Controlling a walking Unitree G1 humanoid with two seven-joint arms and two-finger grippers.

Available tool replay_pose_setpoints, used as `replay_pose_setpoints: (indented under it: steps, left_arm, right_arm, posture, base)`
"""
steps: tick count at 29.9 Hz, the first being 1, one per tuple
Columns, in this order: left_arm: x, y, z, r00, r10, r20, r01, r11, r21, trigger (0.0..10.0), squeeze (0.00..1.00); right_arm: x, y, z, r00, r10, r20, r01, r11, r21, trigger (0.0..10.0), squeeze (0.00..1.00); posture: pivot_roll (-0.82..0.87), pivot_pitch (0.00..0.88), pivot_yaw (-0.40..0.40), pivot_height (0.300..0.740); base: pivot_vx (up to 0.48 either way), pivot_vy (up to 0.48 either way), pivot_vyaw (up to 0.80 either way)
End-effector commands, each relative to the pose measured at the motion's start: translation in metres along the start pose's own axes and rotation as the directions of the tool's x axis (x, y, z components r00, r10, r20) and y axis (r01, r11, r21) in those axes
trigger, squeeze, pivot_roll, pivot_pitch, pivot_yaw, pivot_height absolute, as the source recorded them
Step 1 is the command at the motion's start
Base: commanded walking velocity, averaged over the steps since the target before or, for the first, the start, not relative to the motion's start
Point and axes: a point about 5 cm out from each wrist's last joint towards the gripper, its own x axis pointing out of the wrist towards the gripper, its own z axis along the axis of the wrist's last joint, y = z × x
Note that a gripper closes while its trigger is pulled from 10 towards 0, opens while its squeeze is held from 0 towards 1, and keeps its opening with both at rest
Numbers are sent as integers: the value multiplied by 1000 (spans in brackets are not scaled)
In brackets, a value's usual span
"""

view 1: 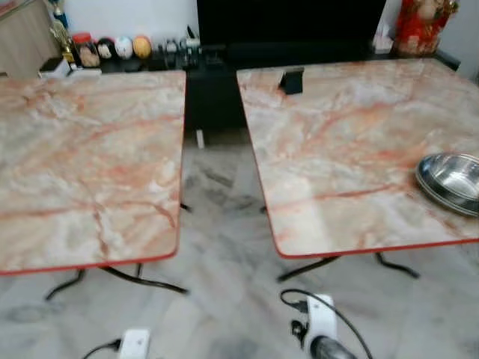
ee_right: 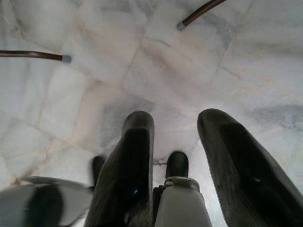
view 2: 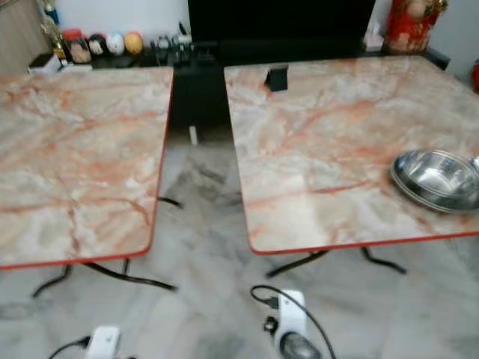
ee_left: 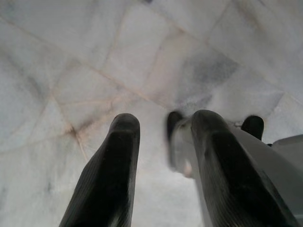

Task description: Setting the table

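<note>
Two marble worktops stand side by side with a gap of floor between them. A shiny metal bowl sits on the right worktop, near the middle of its front part. The left worktop is bare. Both arms hang low over the floor. The left hand is wide apart, holding nothing. The right hand is wide apart too

A floor-wide gap separates the two marble tables; a steel bowl sits near the middle of the right table's front part.
</note>
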Motion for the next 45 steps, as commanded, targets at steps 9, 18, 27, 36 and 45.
replay_pose_setpoints:
  steps: [9,18,27,36,45]
  left_arm:
    - [-2,8,-3,1000,18,-16,-18,1000,5,10000,0]
    - [-1,7,-2,1000,16,-15,-16,1000,5,10000,0]
    - [-1,7,-3,1000,15,-16,-15,1000,5,10000,0]
    - [-2,7,-4,1000,17,-18,-17,1000,5,10000,0]
    - [-2,7,-4,1000,16,-18,-16,1000,10,10000,0]
  right_arm:
    - [1,8,3,1000,26,7,-26,999,-24,10000,0]
    - [1,8,4,1000,26,-2,-26,1000,-3,10000,0]
    - [1,7,1,1000,20,-2,-20,1000,-4,10000,0]
    - [0,7,-1,1000,20,-6,-20,1000,-12,10000,0]
    - [0,8,-2,1000,23,-10,-23,1000,-15,10000,0]
  posture:
    - [-13,0,-4,736]
    - [-11,0,-4,736]
    - [-11,0,-6,736]
    - [-11,0,-4,736]
    - [-11,0,-2,736]
  base:
    - [0,327,669]
    - [0,327,0]
    - [0,322,0]
    - [0,316,0]
    - [0,317,0]
